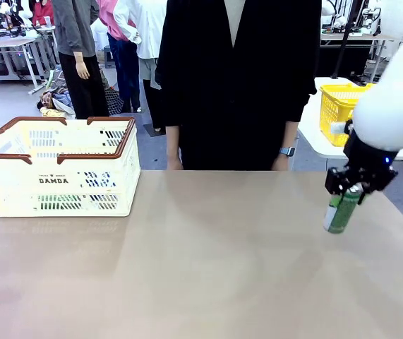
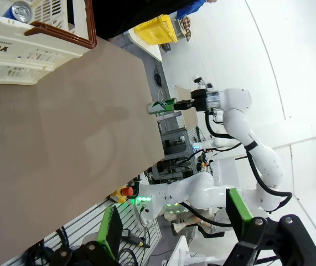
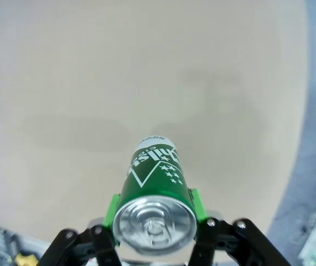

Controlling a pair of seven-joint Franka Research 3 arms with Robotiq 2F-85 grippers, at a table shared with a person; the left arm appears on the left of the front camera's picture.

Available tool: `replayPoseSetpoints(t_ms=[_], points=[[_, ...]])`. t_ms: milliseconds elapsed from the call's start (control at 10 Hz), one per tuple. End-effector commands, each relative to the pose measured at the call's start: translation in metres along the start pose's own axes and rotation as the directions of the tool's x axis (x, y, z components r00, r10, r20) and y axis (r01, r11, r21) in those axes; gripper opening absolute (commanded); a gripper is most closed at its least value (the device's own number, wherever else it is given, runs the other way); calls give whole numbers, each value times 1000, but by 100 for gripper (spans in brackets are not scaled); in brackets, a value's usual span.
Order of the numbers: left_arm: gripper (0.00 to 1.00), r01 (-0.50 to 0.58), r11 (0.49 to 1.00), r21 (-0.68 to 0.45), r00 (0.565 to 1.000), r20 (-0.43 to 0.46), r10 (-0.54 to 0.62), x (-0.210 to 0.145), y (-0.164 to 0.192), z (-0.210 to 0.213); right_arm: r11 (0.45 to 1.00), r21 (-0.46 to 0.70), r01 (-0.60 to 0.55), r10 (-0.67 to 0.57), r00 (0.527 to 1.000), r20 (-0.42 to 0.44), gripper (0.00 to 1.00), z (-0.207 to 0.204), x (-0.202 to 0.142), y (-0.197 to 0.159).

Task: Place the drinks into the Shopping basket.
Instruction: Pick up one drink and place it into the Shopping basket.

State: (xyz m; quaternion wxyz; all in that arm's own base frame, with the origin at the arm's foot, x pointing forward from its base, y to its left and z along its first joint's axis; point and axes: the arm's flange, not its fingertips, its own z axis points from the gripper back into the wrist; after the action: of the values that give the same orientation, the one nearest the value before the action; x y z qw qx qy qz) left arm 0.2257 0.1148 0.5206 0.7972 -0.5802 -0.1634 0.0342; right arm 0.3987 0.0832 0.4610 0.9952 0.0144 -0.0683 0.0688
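table (image 1: 208,268) bare, tan | Shopping basket (image 1: 60,169) far left corner, 1 blue-and-white can (image 2: 20,10) and 1 green can inside | right gripper (image 1: 351,189) clamped on green can (image 1: 342,210), held above right table edge, pads on its upper sides | left gripper (image 2: 177,235) spread wide, holding nothing

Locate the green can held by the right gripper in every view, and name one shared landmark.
Front view: green can, right edge, hanging tilted above the table.
Left wrist view: green can, centre, just past the table's edge.
Right wrist view: green can, bottom centre, between the green pads.
Shared landmark: the table.
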Motion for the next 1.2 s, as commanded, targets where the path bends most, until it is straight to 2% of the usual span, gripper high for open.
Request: replayPoseSetpoints(t_ms=[0,200,300,400,600,700,800,1000,1100], points=[[100,14,1000,-22,1000,3,-14,0,-1,1,983,10,-184,183,981,69,0,50,31,69],[100,14,1000,-22,1000,3,-14,0,-1,1,933,96,-348,330,930,162,0,55,55,155],[100,14,1000,-22,1000,3,-14,0,-1,1,894,135,-428,403,898,179,0,50,62,198],[100,14,1000,-22,1000,3,-14,0,-1,1,842,135,-522,501,851,160,0,37,66,245],[100,14,1000,-22,1000,3,-14,0,-1,1,747,162,-645,634,764,116,0,-2,65,306],[100,14,1000,-22,1000,3,-14,0,-1,1,706,199,-680,676,730,99,0,-26,62,326],[100,14,1000,-22,1000,3,-14,0,-1,1,683,199,-703,710,703,47,0,-52,57,343],[100,14,1000,-22,1000,3,-14,0,-1,1,679,156,-717,727,687,-7,0,-79,46,351],[100,14,1000,-22,1000,3,-14,0,-1,1,678,171,-715,729,684,-24,0,-84,43,350]])
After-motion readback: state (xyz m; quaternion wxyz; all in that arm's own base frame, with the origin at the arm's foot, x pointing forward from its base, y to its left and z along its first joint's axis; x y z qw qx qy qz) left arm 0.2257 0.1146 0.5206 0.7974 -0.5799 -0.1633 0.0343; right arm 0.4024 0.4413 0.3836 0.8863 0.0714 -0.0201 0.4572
